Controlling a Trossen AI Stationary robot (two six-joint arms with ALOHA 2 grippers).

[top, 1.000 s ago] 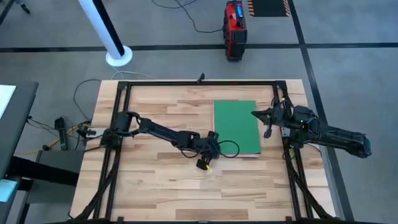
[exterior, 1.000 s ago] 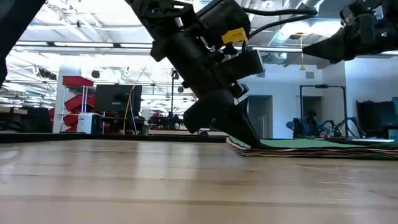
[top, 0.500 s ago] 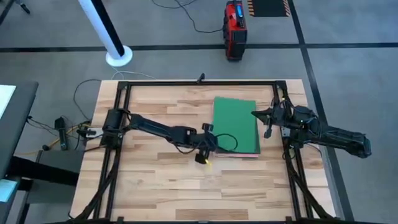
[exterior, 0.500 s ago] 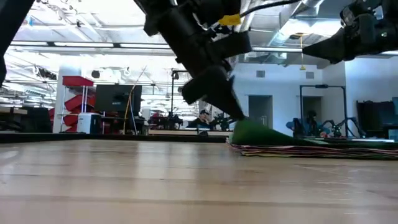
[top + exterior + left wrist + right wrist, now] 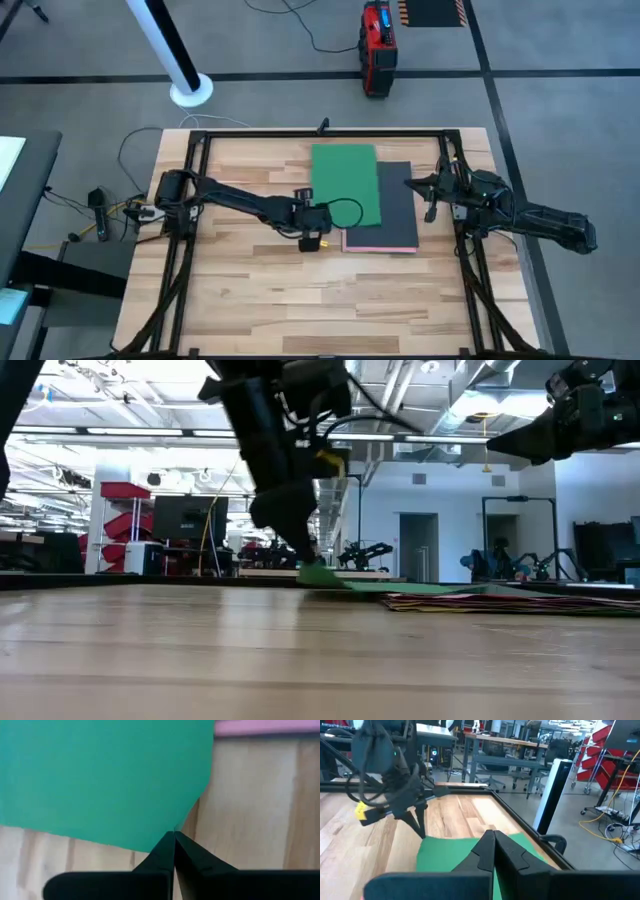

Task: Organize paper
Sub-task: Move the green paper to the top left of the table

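The left gripper (image 5: 314,226) sits just left of centre in the high view, its two dark fingers pressed together on the lower left corner of a thin flat green rectangular paper sheet (image 5: 346,186); the left wrist view shows the fingertips (image 5: 174,851) meeting with no gap at that corner, and the low view shows the corner raised a little off the table while the rest of the sheet slopes down to the right. From the gripper, the green sheet stretches toward the upper right of the high view, its long axis running up and down the frame. Its right part overlaps a dark grey sheet (image 5: 400,205) of the same shape lying on a stack, with a pink sheet's edge (image 5: 378,249) showing along the bottom of that stack. All of this rests on the pale wooden plank table (image 5: 240,290). The left arm is much nearer to the green sheet and, in my judgement, is the one to carry it leftward, clear of the stack. The right gripper (image 5: 423,184) waits right of centre in the high view, just beside the grey sheet's right side, its fingers drawn together on nothing in its own wrist view.
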